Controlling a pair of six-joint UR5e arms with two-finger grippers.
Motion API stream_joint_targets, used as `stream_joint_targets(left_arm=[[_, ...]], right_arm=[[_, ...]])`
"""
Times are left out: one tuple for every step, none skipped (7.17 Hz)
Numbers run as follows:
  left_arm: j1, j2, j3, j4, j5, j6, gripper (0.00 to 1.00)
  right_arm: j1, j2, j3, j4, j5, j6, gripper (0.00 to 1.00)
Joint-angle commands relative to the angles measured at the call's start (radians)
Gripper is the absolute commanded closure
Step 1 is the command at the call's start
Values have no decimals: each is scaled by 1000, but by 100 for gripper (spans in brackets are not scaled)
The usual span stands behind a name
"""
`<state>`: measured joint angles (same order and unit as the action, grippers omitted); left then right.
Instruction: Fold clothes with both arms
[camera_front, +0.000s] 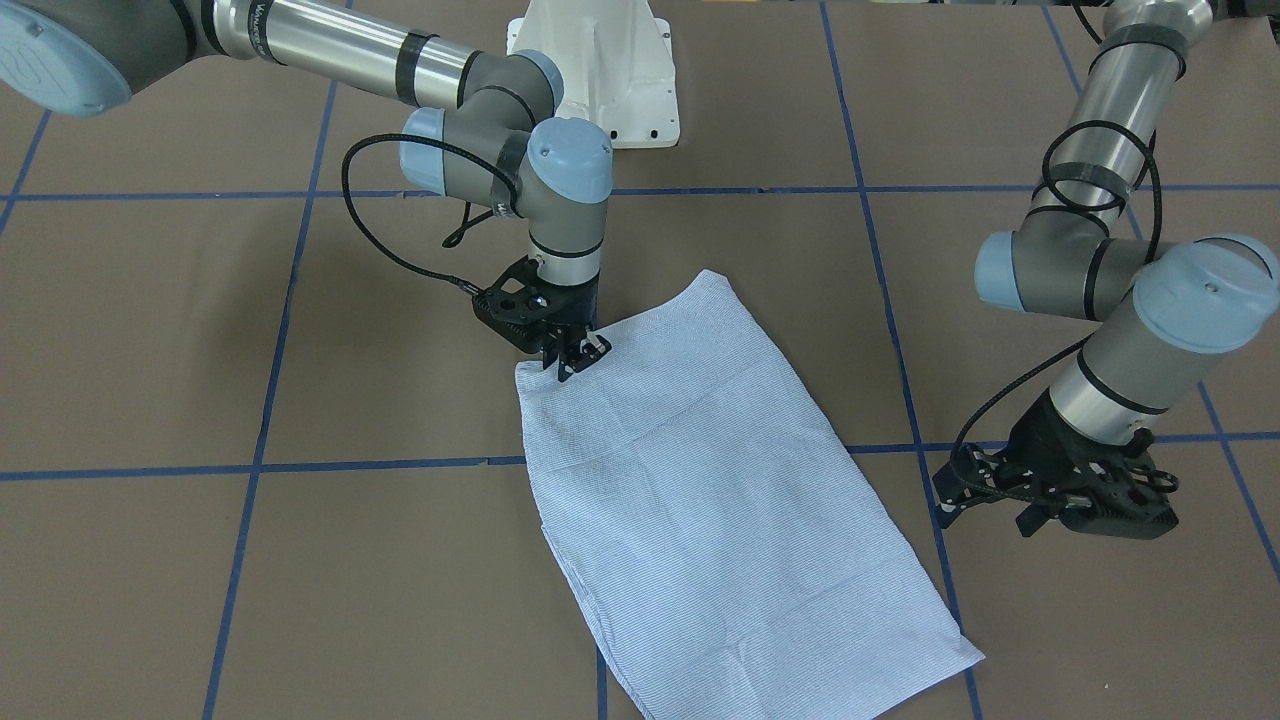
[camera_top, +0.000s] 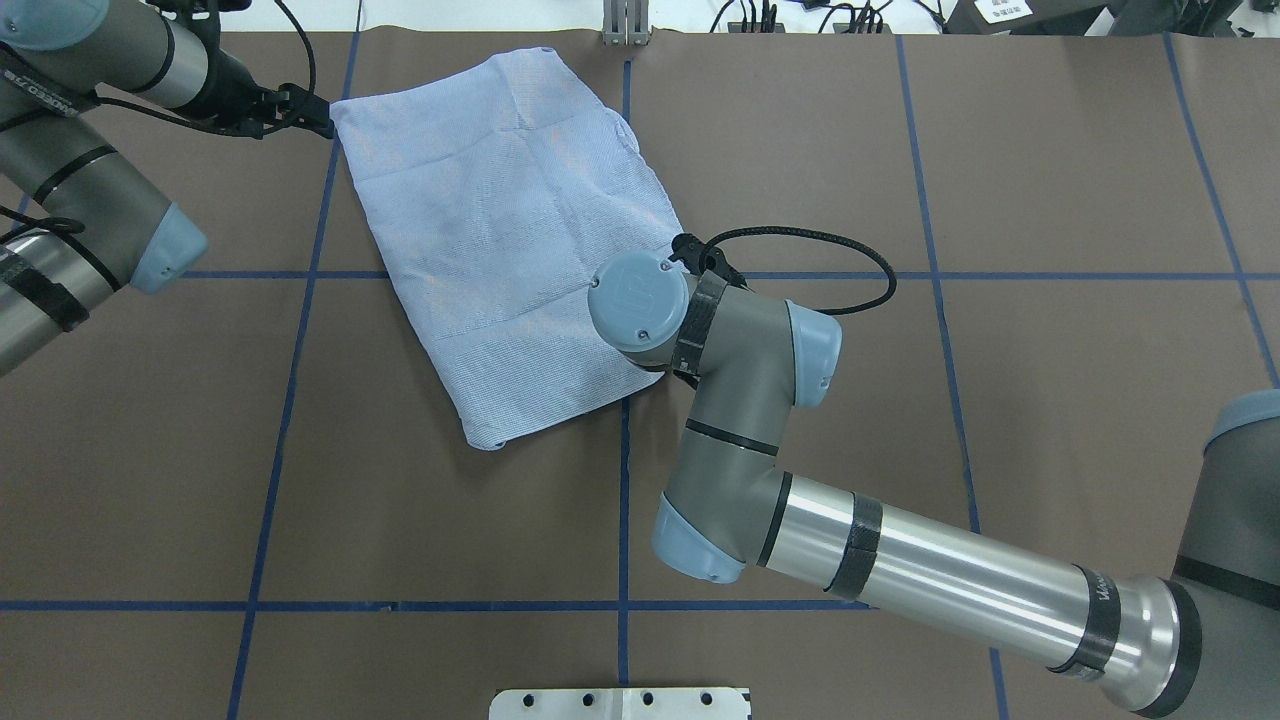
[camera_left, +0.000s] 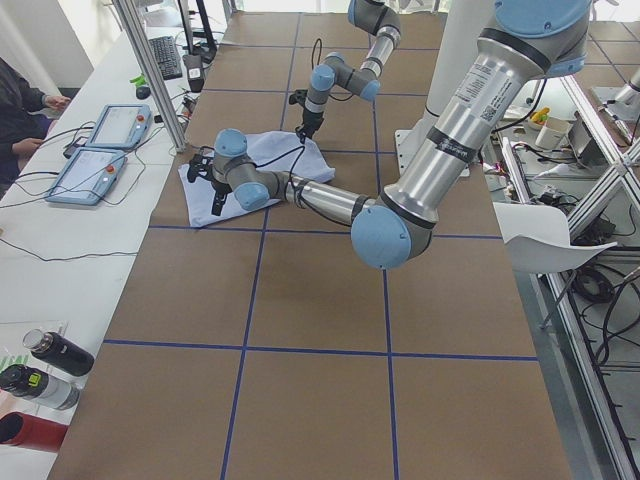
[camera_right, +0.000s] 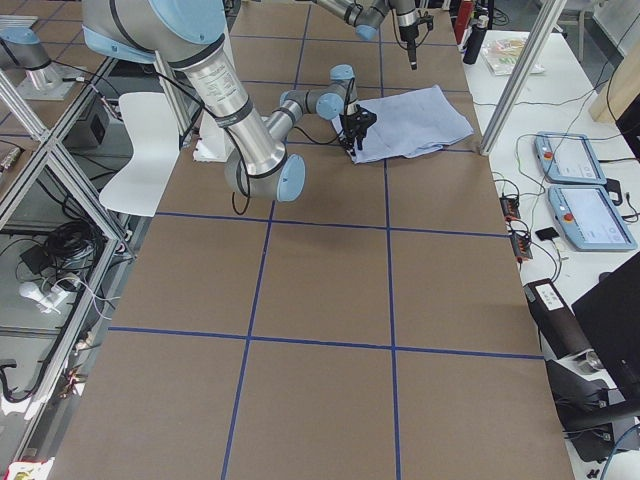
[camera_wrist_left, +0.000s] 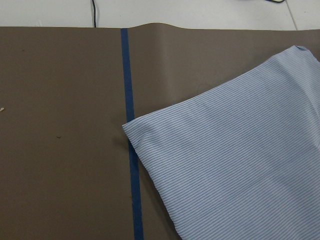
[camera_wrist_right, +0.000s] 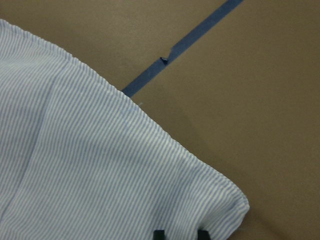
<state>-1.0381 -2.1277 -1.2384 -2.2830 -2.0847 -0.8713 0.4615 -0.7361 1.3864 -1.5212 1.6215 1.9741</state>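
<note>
The shirt (camera_front: 720, 500) lies flat on the brown table, folded into a light blue striped rectangle (camera_top: 500, 230). My right gripper (camera_front: 577, 358) points straight down on the shirt's right corner at the end nearest the robot base. In the right wrist view its two fingertips (camera_wrist_right: 159, 233) stand close together with the striped cloth (camera_wrist_right: 100, 165) between them. From overhead the right wrist (camera_top: 640, 312) hides that gripper. My left gripper (camera_front: 1050, 515) hovers off the cloth, beside the far corner (camera_top: 340, 108), with nothing in it. The left wrist view shows that corner (camera_wrist_left: 131, 128) but no fingers.
Blue tape lines (camera_front: 400, 464) divide the brown table cover into squares. The white pedestal base (camera_front: 600, 70) stands behind the shirt. Two tablets (camera_left: 100, 150) and a person's arm (camera_left: 25, 95) are at the side bench, and bottles (camera_left: 45, 370) lie there.
</note>
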Motion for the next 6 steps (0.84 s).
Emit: stream_joint_targets(left_arm=[[0,0,-7,-1,-2,0,0],[1,0,-10,0,-2,-2,0],[10,0,-27,0,-3,-38,0],[39,26,-82,-1,-11,-93,0],[111,102,-207,-3,-12,-171,0],[203,171,-339,-4,-2,-312,0]], right_arm=[[0,9,-1,-1,0,14,100],[2,15,0,1,0,15,100],[3,14,16,3,3,14,100],[5,3,66,0,8,12,100],[5,-53,147,-1,11,12,100],[-4,-140,271,-1,12,17,100]])
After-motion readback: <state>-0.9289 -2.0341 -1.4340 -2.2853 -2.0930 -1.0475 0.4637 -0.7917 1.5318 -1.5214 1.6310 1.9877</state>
